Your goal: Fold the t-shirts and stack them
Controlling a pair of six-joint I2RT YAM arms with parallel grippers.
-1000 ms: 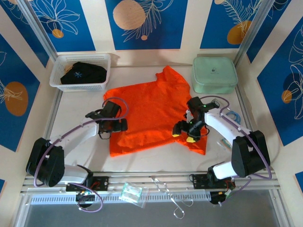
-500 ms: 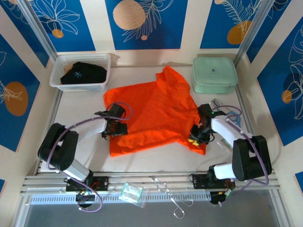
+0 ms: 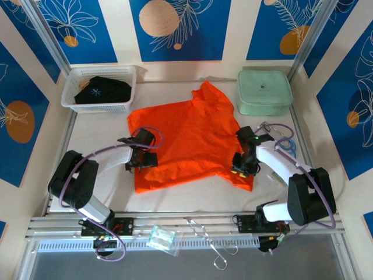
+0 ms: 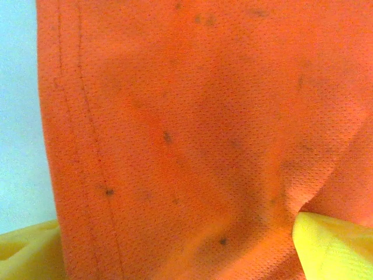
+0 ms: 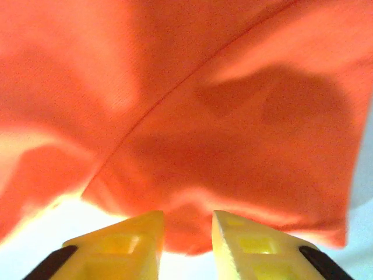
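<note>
Fingers (image 4: pixel 329 248) of left gripper (image 4: pixel 180 254) flank orange t-shirt (image 4: pixel 204 116).

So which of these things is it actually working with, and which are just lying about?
Part of the job:
- orange t-shirt, spread flat
- left hand and right hand, both at the orange shirt's edges

Just lying about:
- black t-shirt, in the white mesh basket
- pale green lidded box
- scissors
- clear plastic packet

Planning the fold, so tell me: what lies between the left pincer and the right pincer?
The orange t-shirt. In the top external view its lower half covers the stretch from the left pincer, at its left edge, to the right pincer, near its right corner.
</note>
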